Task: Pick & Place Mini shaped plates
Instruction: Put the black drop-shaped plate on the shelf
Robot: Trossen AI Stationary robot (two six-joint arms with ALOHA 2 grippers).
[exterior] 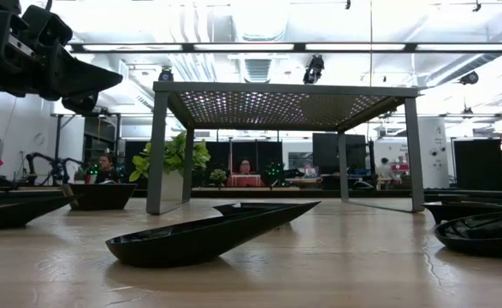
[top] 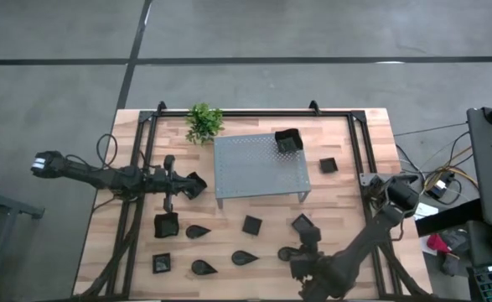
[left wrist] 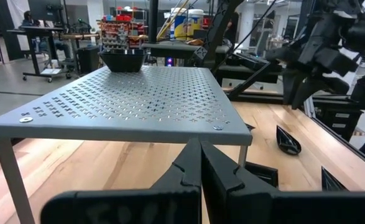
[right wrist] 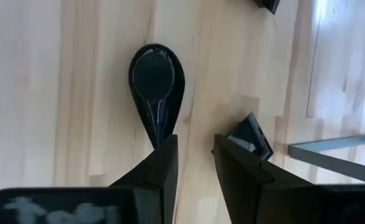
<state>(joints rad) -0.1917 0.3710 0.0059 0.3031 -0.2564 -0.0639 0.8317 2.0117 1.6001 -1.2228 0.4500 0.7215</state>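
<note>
- I see my right hand [right wrist: 191,163] hanging over the front of the wooden worktop [top: 346,226], fingers a narrow gap apart and holding nothing.
- Its wrist camera looks straight down on a teardrop plate [right wrist: 155,87]; that plate's pointed tip reaches the edge of one finger, though I cannot tell whether they touch.
- A square plate [right wrist: 250,140] lies tilted just beside the other finger.
- My left hand [left wrist: 200,163] is pressed fully shut and empty, held above the worktop just left of the grey perforated stand [top: 260,164].
- One square plate [top: 287,141] sits on the stand's back right corner.
- Another small square plate [top: 328,165] rests on the worktop to the right of the stand.
- The remaining black plates are spread across the front half: square ones [top: 167,224] and teardrop ones [top: 245,257] mixed, all apart from each other.
- A small green plant [top: 204,122] stands near the stand's back left corner.
- From worktop height, a long teardrop plate [exterior: 203,236] lies in front of the stand.
</note>
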